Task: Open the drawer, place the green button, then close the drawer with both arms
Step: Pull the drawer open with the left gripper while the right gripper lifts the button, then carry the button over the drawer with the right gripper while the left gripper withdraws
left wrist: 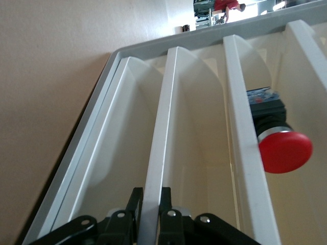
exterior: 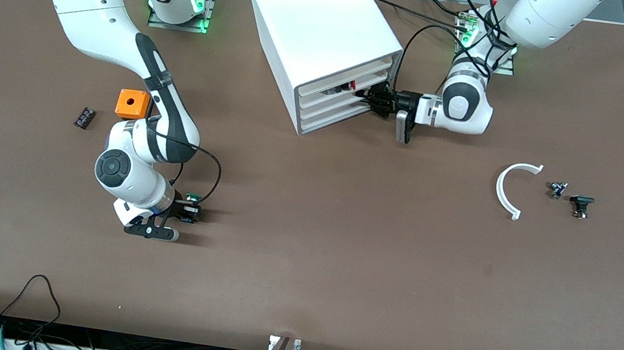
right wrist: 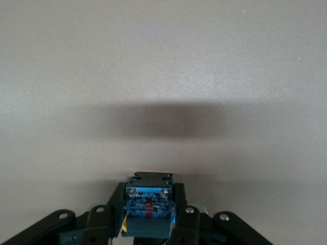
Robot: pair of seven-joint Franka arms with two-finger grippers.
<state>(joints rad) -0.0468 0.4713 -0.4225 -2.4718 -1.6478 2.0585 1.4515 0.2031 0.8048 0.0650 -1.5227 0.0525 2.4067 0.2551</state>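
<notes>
The drawer (exterior: pixel 328 108) is the third of four white fronts in the cabinet (exterior: pixel 317 23), and it stands in line with the other fronts. My left gripper (exterior: pixel 370 99) is at the cabinet front. In the left wrist view the left gripper (left wrist: pixel 149 196) is shut on the lip of the drawer (left wrist: pixel 163 127), one finger on each side. My right gripper (exterior: pixel 187 212) is low over the table near the front camera, shut on the button (exterior: pixel 191 197), whose green cap shows. The right wrist view shows the right gripper (right wrist: pixel 148 191) with the button's blue base (right wrist: pixel 148 201) between its fingers.
A red-capped button (left wrist: pixel 285 150) lies in the tray above the drawer and shows in the front view (exterior: pixel 351 85). An orange cube (exterior: pixel 132 104) and a black chip (exterior: pixel 84 117) lie beside the right arm. A white curved piece (exterior: pixel 507 188) and two small parts (exterior: pixel 557 189) (exterior: pixel 581 204) lie toward the left arm's end.
</notes>
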